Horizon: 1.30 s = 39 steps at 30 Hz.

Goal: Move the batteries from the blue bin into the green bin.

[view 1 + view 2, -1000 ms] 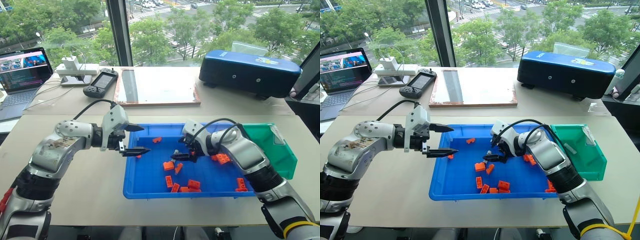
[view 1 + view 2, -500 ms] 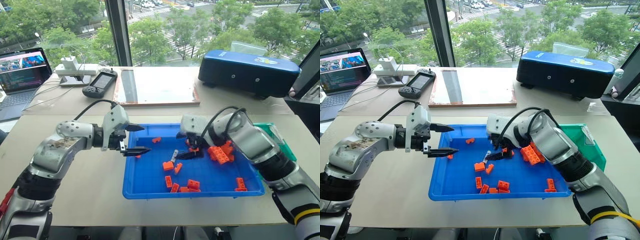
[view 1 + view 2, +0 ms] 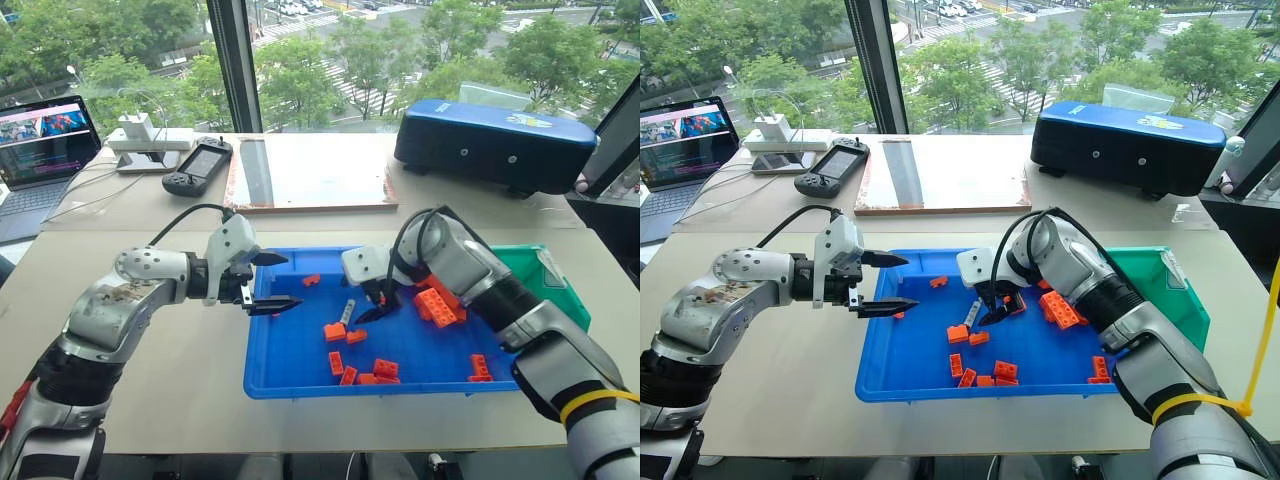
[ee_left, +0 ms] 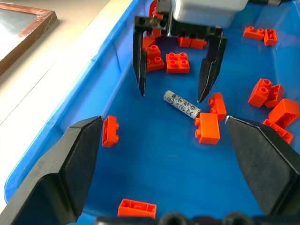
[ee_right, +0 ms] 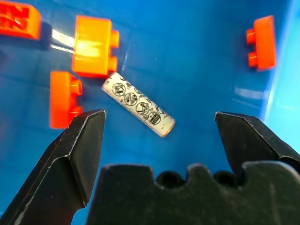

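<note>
While both stand wide open and empty, the right tool (image 4: 171,96) straddles a battery (image 4: 182,104).

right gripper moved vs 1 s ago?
Yes. The right gripper has turned: against the blue bin it now points down, open, over the battery, which lies loose beside orange bricks.

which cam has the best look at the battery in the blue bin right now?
Right wrist view: the battery lies large and unblocked on the floor of the blue bin, printed symbols legible, between the open right gripper fingers. Left wrist view shows it smaller, under that gripper. Both eye views show a small sliver beside orange bricks.
</note>
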{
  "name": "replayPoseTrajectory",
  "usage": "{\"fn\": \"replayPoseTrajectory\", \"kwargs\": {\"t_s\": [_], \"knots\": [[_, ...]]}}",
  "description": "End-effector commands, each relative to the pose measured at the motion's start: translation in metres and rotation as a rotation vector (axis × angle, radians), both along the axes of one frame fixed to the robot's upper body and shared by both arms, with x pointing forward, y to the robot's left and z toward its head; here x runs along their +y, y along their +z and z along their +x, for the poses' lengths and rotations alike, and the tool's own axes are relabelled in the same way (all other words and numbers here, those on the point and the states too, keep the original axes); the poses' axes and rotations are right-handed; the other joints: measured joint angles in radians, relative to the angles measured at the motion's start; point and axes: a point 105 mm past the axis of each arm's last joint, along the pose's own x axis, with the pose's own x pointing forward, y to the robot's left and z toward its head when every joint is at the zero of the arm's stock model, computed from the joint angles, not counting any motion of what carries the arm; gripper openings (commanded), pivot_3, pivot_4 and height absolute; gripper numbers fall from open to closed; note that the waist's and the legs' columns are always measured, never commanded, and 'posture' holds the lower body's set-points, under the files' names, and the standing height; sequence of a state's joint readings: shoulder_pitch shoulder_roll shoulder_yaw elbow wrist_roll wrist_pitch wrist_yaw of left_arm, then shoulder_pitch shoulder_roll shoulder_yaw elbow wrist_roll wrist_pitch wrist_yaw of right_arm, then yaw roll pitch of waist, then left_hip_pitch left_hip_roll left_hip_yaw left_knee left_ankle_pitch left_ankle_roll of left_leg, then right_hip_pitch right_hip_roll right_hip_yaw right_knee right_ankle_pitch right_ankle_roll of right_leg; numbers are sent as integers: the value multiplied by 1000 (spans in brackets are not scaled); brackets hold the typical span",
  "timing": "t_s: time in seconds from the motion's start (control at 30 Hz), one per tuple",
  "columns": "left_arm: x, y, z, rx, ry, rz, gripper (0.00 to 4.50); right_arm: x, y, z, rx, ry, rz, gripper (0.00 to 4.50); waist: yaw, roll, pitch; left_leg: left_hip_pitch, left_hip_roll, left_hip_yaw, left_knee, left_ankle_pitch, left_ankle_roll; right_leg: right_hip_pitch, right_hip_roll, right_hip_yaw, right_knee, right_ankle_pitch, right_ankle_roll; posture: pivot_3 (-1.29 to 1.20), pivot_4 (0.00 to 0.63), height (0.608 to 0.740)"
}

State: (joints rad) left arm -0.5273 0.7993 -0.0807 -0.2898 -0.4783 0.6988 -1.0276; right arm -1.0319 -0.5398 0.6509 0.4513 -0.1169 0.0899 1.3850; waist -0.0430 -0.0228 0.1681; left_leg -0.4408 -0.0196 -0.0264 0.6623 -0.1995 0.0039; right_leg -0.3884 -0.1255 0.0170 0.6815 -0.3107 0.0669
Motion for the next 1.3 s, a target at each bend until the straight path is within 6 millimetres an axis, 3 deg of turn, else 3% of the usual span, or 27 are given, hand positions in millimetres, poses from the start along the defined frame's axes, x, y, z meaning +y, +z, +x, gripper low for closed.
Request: {"fn": "replayPoseTrajectory", "kwargs": {"t_s": [0.03,0.2,0.23,0.6,0.77,0.9,1.0,1.1,1.23,1.3], "knots": [[2,11,-3,-46,1,-4,4500,2,11,7,-28,14,22,4323,0,0,0,0,0,0,0,0,0,0,0,0,0,0,0,0,150,732],[3,11,-4,-46,6,-2,4500,3,4,3,4,32,18,4323,0,0,0,0,0,0,0,0,0,0,0,0,1,0,0,0,150,732],[3,11,-4,-46,7,-1,4500,4,3,2,10,36,19,3819,0,0,0,0,0,0,0,0,0,0,0,0,1,0,0,0,150,732],[2,12,1,-58,17,5,4500,0,-4,-12,71,37,24,315,0,0,0,0,0,0,0,0,0,0,0,0,1,0,0,0,150,732],[1,11,2,-58,13,5,4500,-7,5,-18,88,2,63,242,1,0,0,0,0,0,0,0,0,0,0,0,1,0,0,0,150,732],[0,11,4,-60,7,4,4500,-21,39,-21,84,-108,164,242,5,0,0,0,0,0,0,0,0,0,0,0,1,0,0,0,150,732],[-2,12,5,-62,1,3,4500,-37,70,-35,99,-174,238,242,8,0,0,0,0,0,0,0,0,0,0,0,1,0,0,0,150,732],[-6,14,3,-58,-28,-16,4500,-62,100,-55,108,-269,288,242,13,0,0,0,0,-1,0,0,0,0,0,0,0,0,0,0,150,732],[-13,19,3,-59,-71,-56,4500,-119,133,-43,-91,-578,308,242,26,0,0,0,0,0,0,-1,1,1,0,0,-1,0,0,0,150,732],[-21,25,-2,-51,-125,-108,4500,-153,138,-41,-165,-745,277,242,29,0,0,0,0,1,0,-1,1,1,-1,0,-2,0,0,0,150,732]]}}
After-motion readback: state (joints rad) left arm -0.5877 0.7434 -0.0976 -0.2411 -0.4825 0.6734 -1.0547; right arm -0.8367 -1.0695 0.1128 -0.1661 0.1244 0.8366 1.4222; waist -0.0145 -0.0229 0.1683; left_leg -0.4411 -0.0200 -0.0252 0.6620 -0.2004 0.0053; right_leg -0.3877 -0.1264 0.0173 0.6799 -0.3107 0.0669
